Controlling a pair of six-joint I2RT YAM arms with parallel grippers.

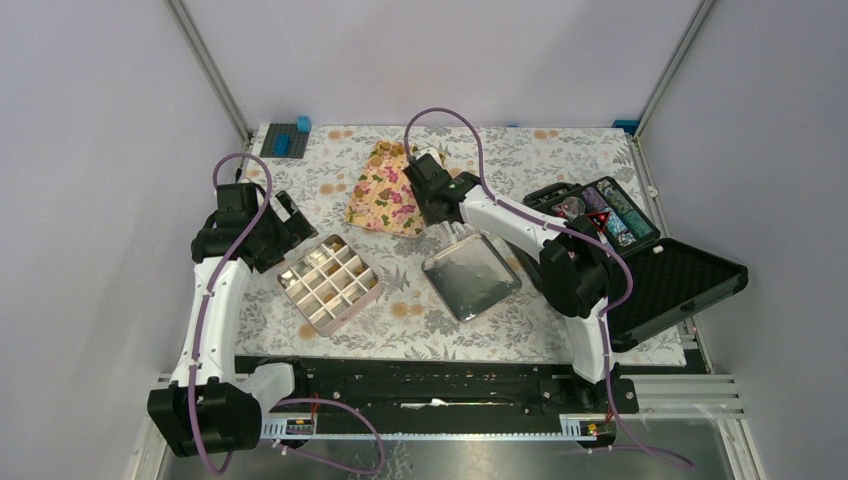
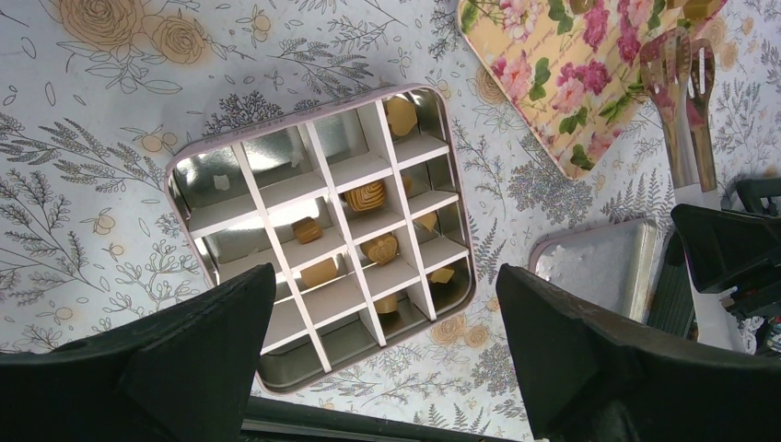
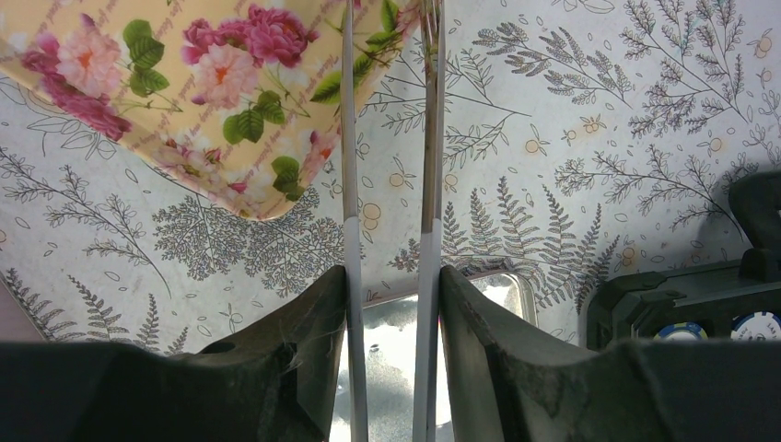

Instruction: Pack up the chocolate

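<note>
**Q:** What is on your bench, largest first?

**A:** You have a table under a pale cloth printed with ferns and roses (image 1: 500, 160). At its right edge a black hard case with a foam-lined lid (image 1: 690, 275) lies open. At the back centre sits a yellow tray printed with pink flowers (image 1: 385, 195). In front of it, to the left, is a square pink-rimmed tin with white dividers (image 2: 362, 171), and the flat silver tin lid (image 1: 470, 278) lies just to its right.

**Q:** And your arms?

**A:** Your left gripper (image 2: 384, 276) hangs above the divided tin with its jaws spread wide and nothing between them. Your right gripper (image 3: 391, 285) sits over the lid's far edge, jaws narrowed and clamped on a pair of slim silver metal tongs (image 3: 428, 184). The tong tips reach the tray's edge. You cannot tell from these views whether they touch it.

**Q:** Where is the chocolate?

**A:** Some of the small golden-brown chocolate lumps (image 2: 366, 195) sit in several cells of the tin, one to a cell, mostly on the side nearer the lid; others are on the flowered tray.

**Q:** Anything smaller?

**A:** Round striped chips (image 1: 610, 215) stand in rows in the case.
</note>
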